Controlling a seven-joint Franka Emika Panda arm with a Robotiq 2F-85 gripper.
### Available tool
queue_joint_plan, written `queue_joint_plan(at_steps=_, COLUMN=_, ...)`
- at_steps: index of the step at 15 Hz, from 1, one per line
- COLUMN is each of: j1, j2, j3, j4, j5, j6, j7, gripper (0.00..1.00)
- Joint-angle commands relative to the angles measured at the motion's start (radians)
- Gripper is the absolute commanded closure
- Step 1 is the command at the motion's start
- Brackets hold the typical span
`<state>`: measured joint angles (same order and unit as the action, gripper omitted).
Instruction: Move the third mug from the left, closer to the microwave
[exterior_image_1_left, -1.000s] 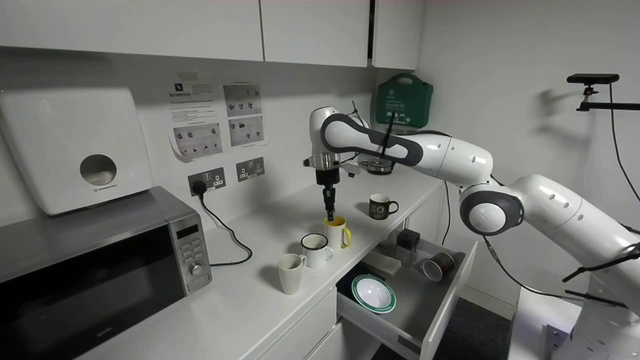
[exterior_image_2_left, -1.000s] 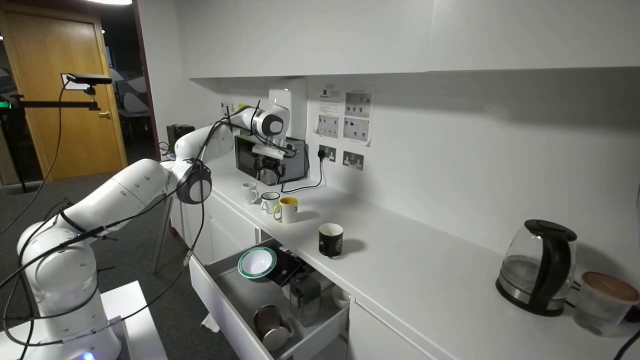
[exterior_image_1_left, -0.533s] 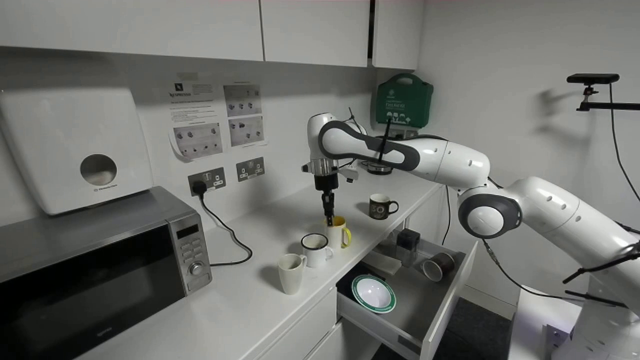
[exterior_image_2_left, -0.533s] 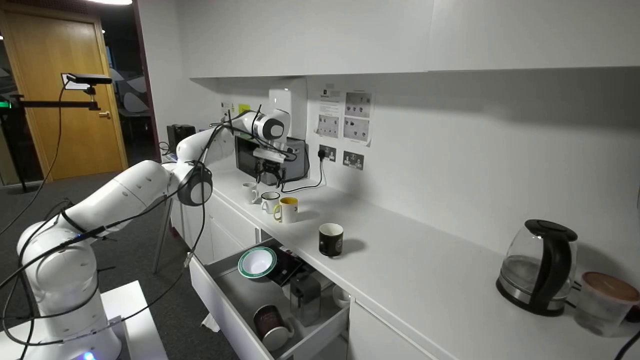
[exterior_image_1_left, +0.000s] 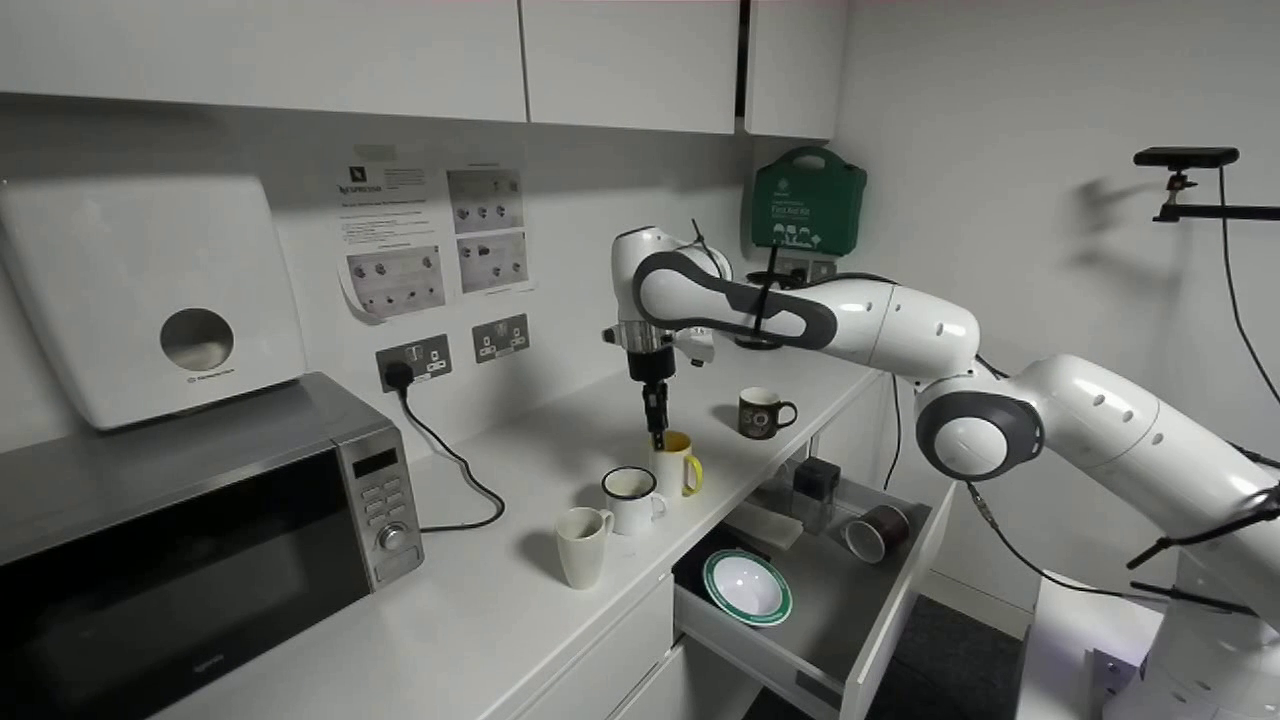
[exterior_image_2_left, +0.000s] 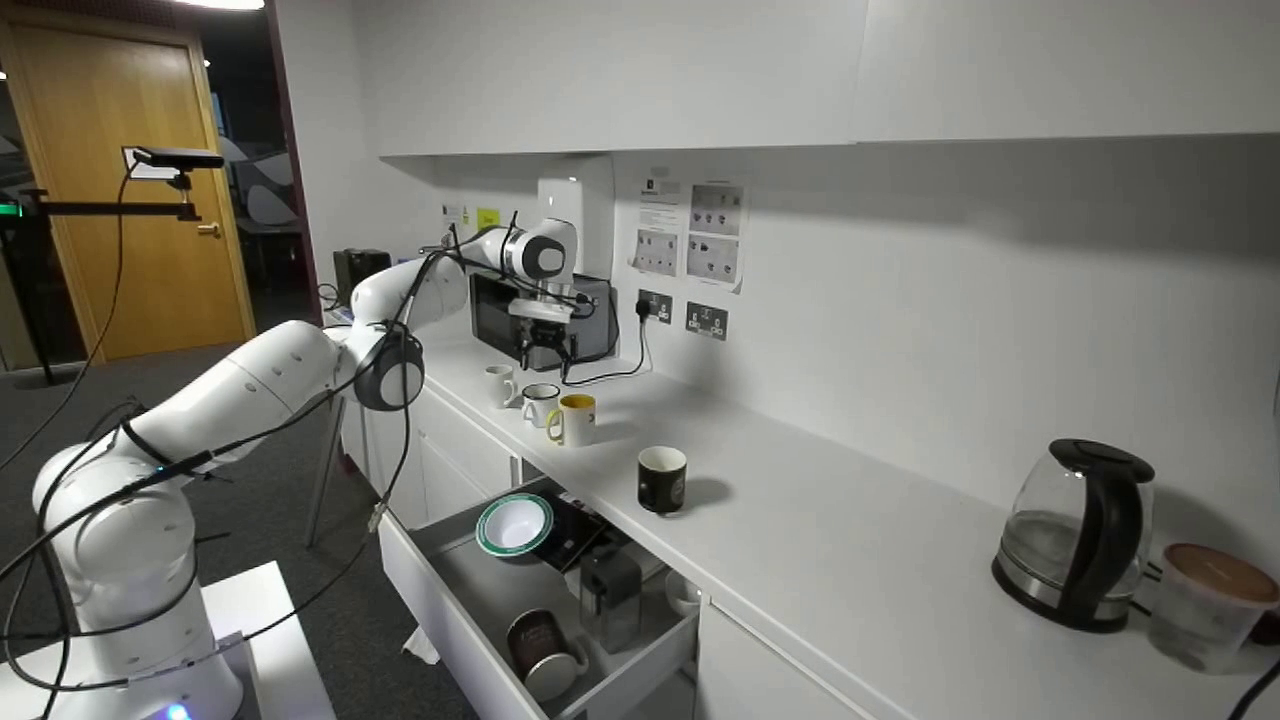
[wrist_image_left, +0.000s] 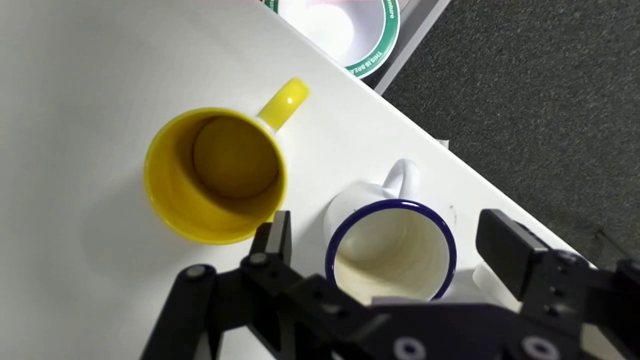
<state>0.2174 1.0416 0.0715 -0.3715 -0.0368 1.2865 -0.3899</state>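
Note:
Several mugs stand upright on the white counter. The plain narrow white mug is nearest the microwave. Beside it stands a wider white dark-rimmed mug, then the yellow mug. In the wrist view my gripper is open and empty, its fingers on either side of the dark-rimmed mug in the picture and apart from it. The left finger overlaps the edge of the yellow mug. The right finger partly hides the plain white mug. The gripper shows in both exterior views.
A black mug stands farther along the counter. An open drawer below holds a green-rimmed bowl and other items. A kettle stands at the far end from the microwave. A power cable lies behind the mugs.
My gripper has lowered a little. Its motion over the last half second is very small. The mugs have not moved.

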Motion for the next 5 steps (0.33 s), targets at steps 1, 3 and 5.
queue_joint_plan(at_steps=1, j1=0.002, j2=-0.013, j3=0.006, j4=-0.007, j5=0.007, j6=0.001, j7=-0.001, gripper=0.0)
queue_joint_plan(at_steps=3, j1=0.003, j2=-0.006, j3=0.001, j4=-0.01, j5=0.003, j6=0.003, j7=0.0, gripper=0.0)
queue_joint_plan(at_steps=5, j1=0.004, j2=-0.006, j3=0.001, j4=-0.01, j5=0.003, j6=0.003, j7=0.0, gripper=0.0)
